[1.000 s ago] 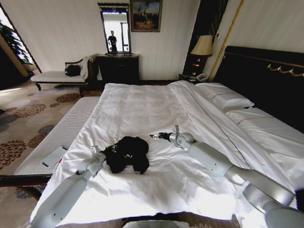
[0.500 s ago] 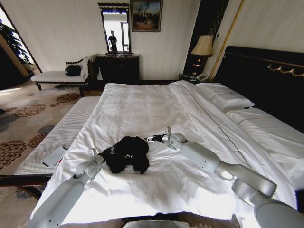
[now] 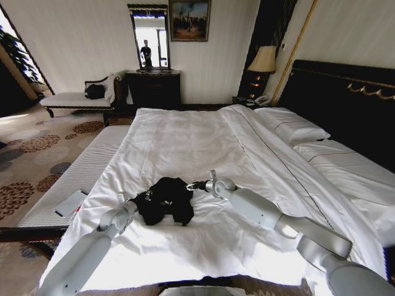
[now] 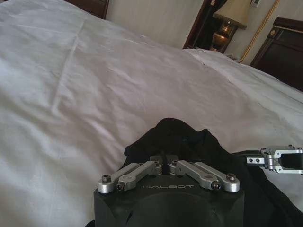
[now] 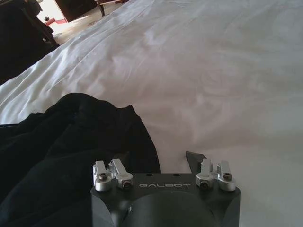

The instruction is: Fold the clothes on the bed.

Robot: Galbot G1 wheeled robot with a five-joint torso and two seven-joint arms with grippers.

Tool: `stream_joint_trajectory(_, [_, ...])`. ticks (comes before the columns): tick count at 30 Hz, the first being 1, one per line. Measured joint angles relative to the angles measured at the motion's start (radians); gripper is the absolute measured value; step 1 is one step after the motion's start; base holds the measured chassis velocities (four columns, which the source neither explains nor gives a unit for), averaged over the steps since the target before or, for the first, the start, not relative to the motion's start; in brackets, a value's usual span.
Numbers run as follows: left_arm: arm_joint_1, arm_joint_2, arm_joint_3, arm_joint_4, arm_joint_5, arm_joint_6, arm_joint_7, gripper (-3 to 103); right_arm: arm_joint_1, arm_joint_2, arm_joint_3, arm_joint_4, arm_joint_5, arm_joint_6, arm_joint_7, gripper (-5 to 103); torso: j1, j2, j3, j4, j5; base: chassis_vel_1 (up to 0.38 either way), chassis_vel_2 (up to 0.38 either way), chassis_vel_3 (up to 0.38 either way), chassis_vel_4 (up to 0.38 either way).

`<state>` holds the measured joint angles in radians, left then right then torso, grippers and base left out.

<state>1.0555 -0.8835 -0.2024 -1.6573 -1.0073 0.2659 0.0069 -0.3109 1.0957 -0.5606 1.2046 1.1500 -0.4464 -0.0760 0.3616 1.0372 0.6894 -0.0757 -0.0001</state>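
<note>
Black soft-fabric T-shirt [image 3: 165, 199], crumpled in a heap, lies lower centre of the head view on the white duvet of the large dark-framed double bed [image 3: 203, 142], near the bed's foot edge. No lettering readable in the bunched cloth.

Left gripper [image 3: 141, 198] at the shirt's left edge, lower left of centre in the head view; arm runs down to the bottom left corner. In the left wrist view its linkage is drawn in, jaws pressed together with the black fabric bunched right at the tips [image 4: 165, 158]; whether cloth is actually pinched, cannot tell.

Right gripper [image 3: 192, 185] at the shirt's upper right edge, just right of centre in the head view, arm stretching to the lower right corner. In the right wrist view its fingers [image 5: 194, 158] are spread wide, one tip over the shirt's edge, the other over bare duvet. It also shows at the right edge of the left wrist view [image 4: 255, 160].

White pillows [image 3: 293, 129] sit upper right against the dark headboard [image 3: 345, 105].
</note>
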Motion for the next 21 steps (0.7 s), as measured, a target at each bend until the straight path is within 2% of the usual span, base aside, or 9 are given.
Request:
stream_joint_trajectory(3, [0.000, 0.003, 0.000, -0.005, 0.000, 0.002, 0.000, 2, 0.000, 0.006, 0.000, 0.016, 0.004, -0.004, 0.003, 56, 0.000, 0.000, 0.000, 0.0002, 0.0001, 0.000, 0.000, 0.000, 0.000])
stream_joint_trajectory(5, [0.000, 0.003, -0.001, -0.005, 0.000, 0.002, 0.000, 2, 0.000, 0.006, 0.000, 0.021, 0.006, -0.005, 0.006, 56, 0.000, 0.000, 0.000, 0.0002, 0.0001, 0.000, 0.000, 0.000, 0.000])
stream_joint_trajectory(9, [0.001, -0.001, -0.007, -0.005, 0.003, 0.003, 0.000, 2, 0.000, -0.003, -0.007, 0.048, 0.015, -0.008, 0.011, 35, 0.000, 0.000, 0.000, -0.0001, 0.0000, 0.000, 0.000, 0.000, 0.000])
stream_joint_trajectory(12, [0.002, -0.002, -0.008, -0.006, 0.004, 0.003, 0.000, 2, 0.000, -0.003, -0.007, 0.051, 0.015, -0.008, 0.012, 29, 0.000, 0.000, 0.000, -0.0001, 0.0001, 0.000, 0.000, 0.000, 0.000])
stream_joint_trajectory(15, [0.004, -0.005, -0.009, -0.008, 0.006, 0.003, 0.000, 2, -0.002, -0.003, -0.006, 0.061, 0.016, -0.008, 0.013, 13, 0.000, 0.000, 0.000, 0.0001, 0.0001, 0.000, 0.000, 0.000, 0.000])
stream_joint_trajectory(17, [0.005, -0.006, -0.009, -0.009, 0.006, 0.003, 0.000, 2, -0.003, -0.004, -0.006, 0.064, 0.016, -0.008, 0.013, 13, 0.000, 0.000, 0.000, 0.0001, 0.0000, 0.000, 0.000, 0.000, 0.000])
stream_joint_trajectory(19, [0.007, -0.007, -0.011, -0.010, 0.007, 0.003, 0.000, 2, -0.010, -0.006, -0.004, 0.076, 0.016, -0.006, 0.015, 1, 0.000, 0.000, 0.000, 0.0001, 0.0001, 0.000, 0.000, 0.000, 0.000])
stream_joint_trajectory(21, [0.008, -0.007, -0.013, -0.011, 0.008, 0.003, 0.000, 2, -0.014, -0.008, -0.003, 0.081, 0.016, -0.006, 0.016, 1, 0.000, 0.000, 0.000, 0.0001, 0.0001, 0.000, 0.000, 0.000, 0.000])
